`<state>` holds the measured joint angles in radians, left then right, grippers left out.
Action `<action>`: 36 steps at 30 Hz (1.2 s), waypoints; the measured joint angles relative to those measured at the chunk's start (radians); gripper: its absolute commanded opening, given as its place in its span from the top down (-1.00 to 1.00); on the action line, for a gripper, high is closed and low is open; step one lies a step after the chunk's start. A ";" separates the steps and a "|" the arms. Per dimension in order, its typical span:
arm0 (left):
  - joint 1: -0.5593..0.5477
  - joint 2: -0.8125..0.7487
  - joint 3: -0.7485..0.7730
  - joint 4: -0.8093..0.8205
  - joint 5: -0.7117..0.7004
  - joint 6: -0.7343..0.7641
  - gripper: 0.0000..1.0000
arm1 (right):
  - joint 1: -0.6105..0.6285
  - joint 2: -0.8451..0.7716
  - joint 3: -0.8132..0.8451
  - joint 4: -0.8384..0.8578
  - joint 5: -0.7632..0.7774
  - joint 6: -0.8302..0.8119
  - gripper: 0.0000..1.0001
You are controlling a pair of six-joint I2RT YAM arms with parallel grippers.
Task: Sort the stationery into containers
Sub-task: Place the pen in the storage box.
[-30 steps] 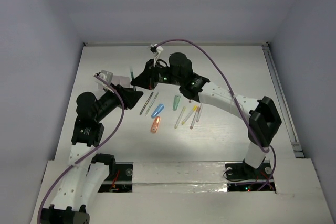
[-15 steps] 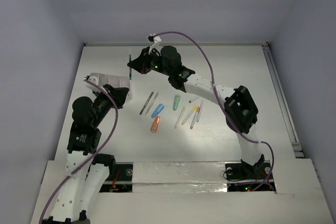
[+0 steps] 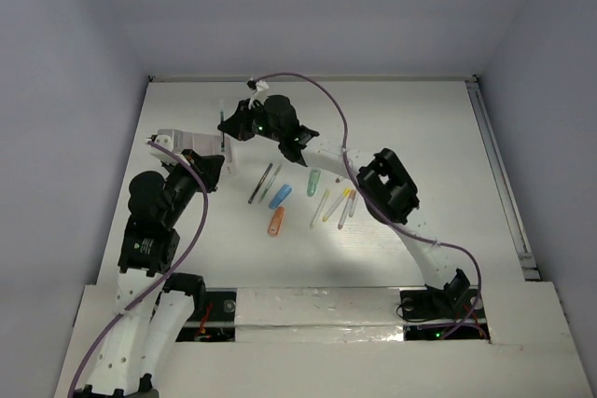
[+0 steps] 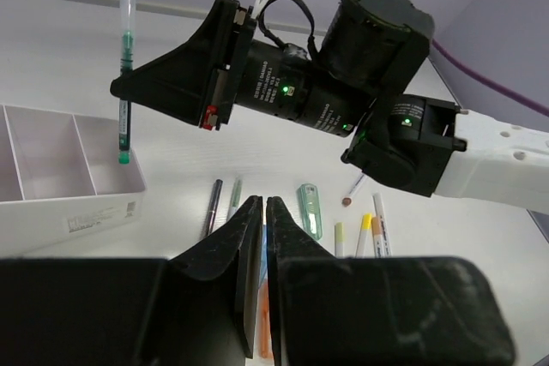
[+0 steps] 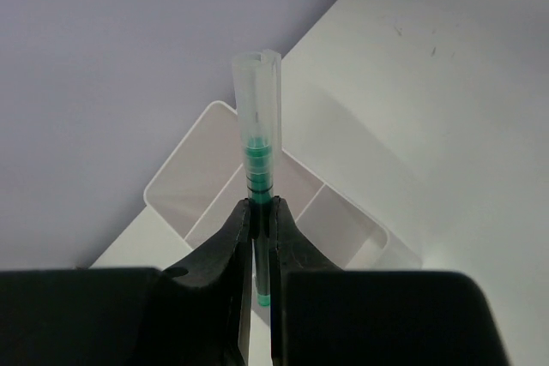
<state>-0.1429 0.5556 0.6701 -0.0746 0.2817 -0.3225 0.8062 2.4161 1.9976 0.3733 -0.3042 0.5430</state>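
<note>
My right gripper [image 5: 260, 205] is shut on a green pen [image 5: 260, 160] with a clear cap and holds it upright over the white compartment tray [image 5: 202, 173]. From above, the right gripper [image 3: 227, 130] hangs at the right end of the tray [image 3: 177, 140]. The left wrist view shows the green pen [image 4: 125, 83] with its tip just above the tray [image 4: 51, 173]. My left gripper [image 4: 263, 205] is shut on nothing, just left of the loose stationery. On the table lie two grey pens [image 3: 264, 182], a blue marker [image 3: 280, 196], an orange marker [image 3: 276, 221], a green marker [image 3: 313, 180] and several white and yellow pens [image 3: 336, 204].
My left arm [image 3: 159, 202] covers the tray's near side in the top view. The right arm [image 3: 387, 184] arches over the table behind the pens, with its purple cable [image 3: 322, 100] looping above. Side walls close in the table on the left and right.
My left gripper has gone from open to shut and drawn back leftward. The right arm has carried the green pen to the left, toward the tray.
</note>
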 measured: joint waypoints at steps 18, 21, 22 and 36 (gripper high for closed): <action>0.000 0.007 0.000 0.001 0.011 0.000 0.84 | 0.027 0.098 0.038 -0.002 0.040 -0.024 0.44; 0.000 0.007 0.000 0.002 0.014 0.000 0.79 | 0.041 0.097 0.013 0.001 0.047 -0.039 0.16; 0.000 0.007 0.000 0.002 0.014 0.000 0.79 | 0.043 0.097 0.003 0.001 0.049 -0.045 0.10; 0.006 0.005 0.000 0.005 0.018 -0.001 0.58 | 0.052 -0.028 -0.138 0.011 0.088 -0.077 -0.21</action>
<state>-0.1368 0.5602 0.6701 -0.0700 0.2996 -0.3233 0.8581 2.3882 1.8599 0.3843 -0.2161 0.4656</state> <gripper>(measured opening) 0.199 0.596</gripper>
